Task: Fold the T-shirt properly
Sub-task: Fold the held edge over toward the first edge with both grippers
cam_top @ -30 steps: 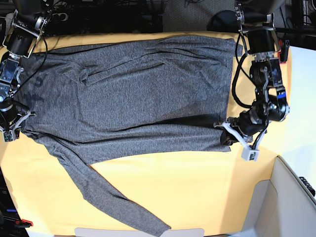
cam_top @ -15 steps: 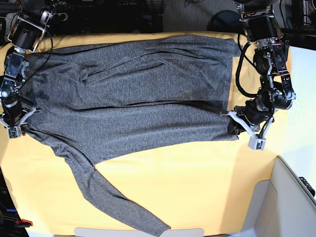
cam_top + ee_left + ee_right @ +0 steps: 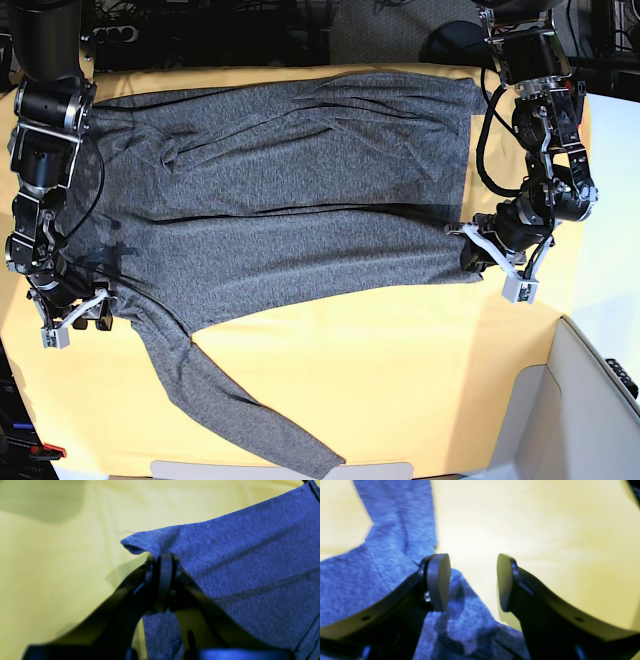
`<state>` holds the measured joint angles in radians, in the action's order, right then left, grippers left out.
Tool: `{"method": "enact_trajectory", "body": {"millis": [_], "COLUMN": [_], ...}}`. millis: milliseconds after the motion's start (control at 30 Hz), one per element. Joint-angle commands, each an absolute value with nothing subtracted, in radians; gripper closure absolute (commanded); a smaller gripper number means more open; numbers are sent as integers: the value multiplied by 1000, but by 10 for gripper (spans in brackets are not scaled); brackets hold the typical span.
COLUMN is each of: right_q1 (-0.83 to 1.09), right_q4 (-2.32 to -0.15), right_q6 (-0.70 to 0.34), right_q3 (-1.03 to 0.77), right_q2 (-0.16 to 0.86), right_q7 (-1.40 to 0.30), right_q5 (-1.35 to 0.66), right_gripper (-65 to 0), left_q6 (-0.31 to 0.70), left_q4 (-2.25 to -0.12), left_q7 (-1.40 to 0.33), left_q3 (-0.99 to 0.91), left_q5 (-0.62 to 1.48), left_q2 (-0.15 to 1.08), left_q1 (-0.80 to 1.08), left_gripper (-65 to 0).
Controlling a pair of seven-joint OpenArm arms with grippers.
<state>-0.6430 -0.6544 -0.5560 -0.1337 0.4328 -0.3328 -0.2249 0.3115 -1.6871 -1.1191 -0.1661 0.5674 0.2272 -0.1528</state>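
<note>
Your left gripper (image 3: 478, 258) has its fingers clenched on the T-shirt (image 3: 290, 215) hem corner; right gripper (image 3: 80, 312) is released beside the shoulder. The shirt lies lengthwise between them on the yellow-covered bench (image 3: 380, 380).

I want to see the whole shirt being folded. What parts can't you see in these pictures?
- Base view: the second sleeve of the dark grey long-sleeved knit shirt is not visible.
- Left wrist view: the shut left end effector covers the pinched hem; whether one layer or two is unclear.
- Right wrist view: blur hides fabric detail under the open right end effector.
</note>
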Motion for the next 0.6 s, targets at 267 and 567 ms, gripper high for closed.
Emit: {"method": "enact_trajectory", "body": {"millis": [267, 567], "right_q1": [-671, -608], "right_q4": [-654, -659], "right_q6": [-549, -549], "right_q3": [-114, -114], "right_q2": [484, 501], "right_q7": [-386, -449], "right_q5": [-260, -265], "right_gripper": [-295, -295], "left_q6": [314, 314], "left_q4": [-1704, -1702], "left_q7": [-1101, -1101], "left_q3": [-168, -114], "left_q5": [578, 578], "left_q2": [237, 240], "left_q1": [-173, -173], "left_gripper": [-1, -1]}}
